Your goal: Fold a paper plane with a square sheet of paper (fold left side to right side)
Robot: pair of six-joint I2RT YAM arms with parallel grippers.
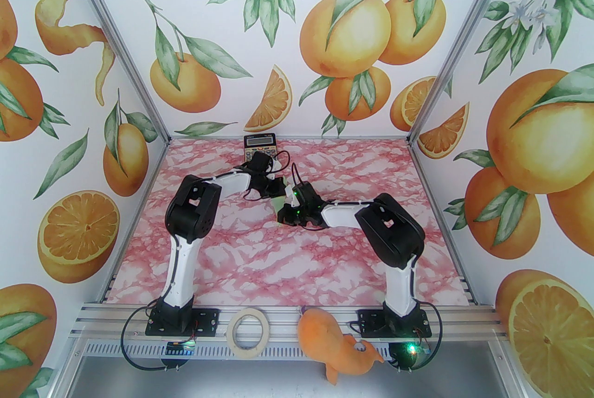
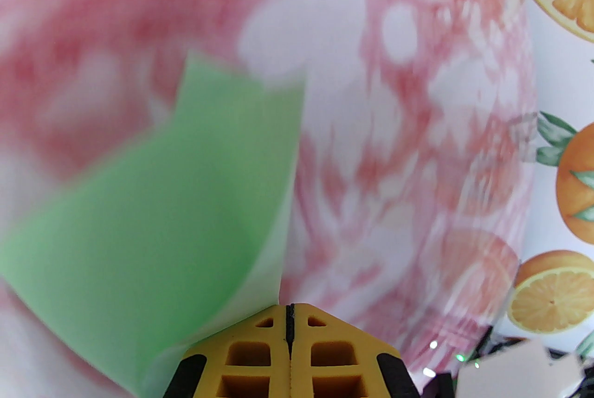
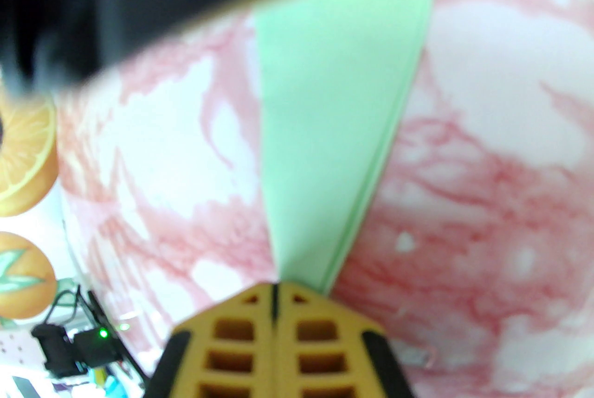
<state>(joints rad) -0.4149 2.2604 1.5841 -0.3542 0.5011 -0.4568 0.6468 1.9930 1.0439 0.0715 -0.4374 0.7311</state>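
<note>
The pale green sheet of paper (image 1: 277, 204) is folded and held up between the two arms over the middle of the table. In the right wrist view it is a narrow, pointed paper plane shape (image 3: 334, 108) with layered edges, its tip pinched in my shut right gripper (image 3: 274, 289). The left wrist view shows the paper (image 2: 185, 201) as a wider folded flap, curling into my shut left gripper (image 2: 290, 310). From above, the left gripper (image 1: 280, 196) and the right gripper (image 1: 282, 217) nearly touch.
A black-and-orange calculator (image 1: 260, 144) lies at the back edge of the pink marble table (image 1: 278, 275). A roll of beige tape (image 1: 249, 333) and an orange plush toy (image 1: 338, 352) rest on the metal rail between the arm bases.
</note>
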